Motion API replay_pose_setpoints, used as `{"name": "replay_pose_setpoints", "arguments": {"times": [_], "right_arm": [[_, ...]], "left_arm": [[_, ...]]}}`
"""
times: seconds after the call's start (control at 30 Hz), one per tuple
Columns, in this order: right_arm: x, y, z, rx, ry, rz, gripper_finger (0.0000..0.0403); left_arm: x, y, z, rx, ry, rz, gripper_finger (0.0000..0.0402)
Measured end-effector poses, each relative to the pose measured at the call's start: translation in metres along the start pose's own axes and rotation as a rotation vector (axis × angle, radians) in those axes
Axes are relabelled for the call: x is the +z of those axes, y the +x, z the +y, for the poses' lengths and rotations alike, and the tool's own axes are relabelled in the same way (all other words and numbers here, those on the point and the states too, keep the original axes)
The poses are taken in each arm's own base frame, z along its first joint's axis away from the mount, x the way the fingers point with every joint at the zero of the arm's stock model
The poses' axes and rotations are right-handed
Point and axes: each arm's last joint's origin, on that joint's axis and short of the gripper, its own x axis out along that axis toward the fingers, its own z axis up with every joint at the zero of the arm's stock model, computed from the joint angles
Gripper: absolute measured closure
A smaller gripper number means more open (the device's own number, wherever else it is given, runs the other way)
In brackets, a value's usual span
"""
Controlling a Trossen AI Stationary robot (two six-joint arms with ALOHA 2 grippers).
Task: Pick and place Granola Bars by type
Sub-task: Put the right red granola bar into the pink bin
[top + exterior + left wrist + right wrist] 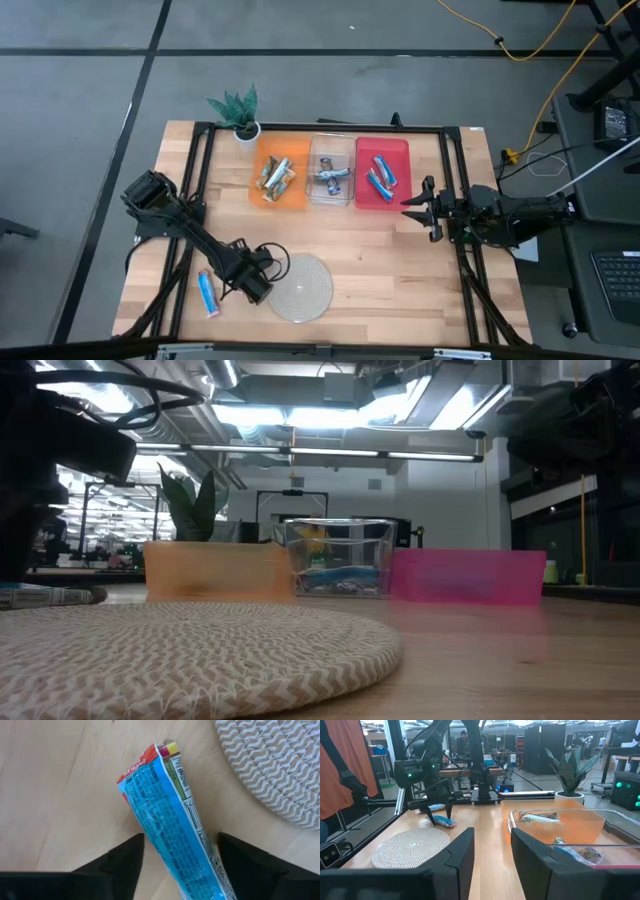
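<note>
blue bar [170, 830] between spread left gripper [180, 862] fingers, woven mat [280, 765] just beside; right gripper [492, 852] parted

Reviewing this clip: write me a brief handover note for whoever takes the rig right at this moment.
Left gripper: open, fingers on either side of one of the last two loose blue bars, which lies on the table left of the woven mat; not gripped yet.
Right gripper: waiting beside the red bin, holding nothing, fingers a little apart.
Done: green-and-gold bars sit in the orange bin, silvery ones in the clear bin, blue ones in the red bin.
Left: close on the blue bar and carry it to the red bin, likely with a handoff given the distance; then the same for the other blue bar.
</note>
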Motion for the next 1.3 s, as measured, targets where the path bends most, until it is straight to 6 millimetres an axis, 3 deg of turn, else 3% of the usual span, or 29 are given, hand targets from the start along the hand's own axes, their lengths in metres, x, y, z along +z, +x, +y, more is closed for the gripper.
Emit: {"name": "replay_pose_setpoints", "arguments": {"times": [0.27,0.53,0.93,1.3], "right_arm": [[0.000,0.000,0.000,0.000,0.000,0.000,0.0271],[0.000,0.000,0.000,0.000,0.000,0.000,0.0271],[0.000,0.000,0.000,0.000,0.000,0.000,0.0271],[0.000,0.000,0.000,0.000,0.000,0.000,0.0271]], "left_arm": [[0.000,0.000,0.000,0.002,-0.014,0.000,0.0241],[0.003,-0.006,-0.004,-0.021,-0.001,-0.006,0.0293],[0.017,-0.034,-0.025,-0.123,0.063,-0.064,0.0319],[0.044,-0.061,-0.034,-0.208,0.135,-0.131,0.0322]]}}
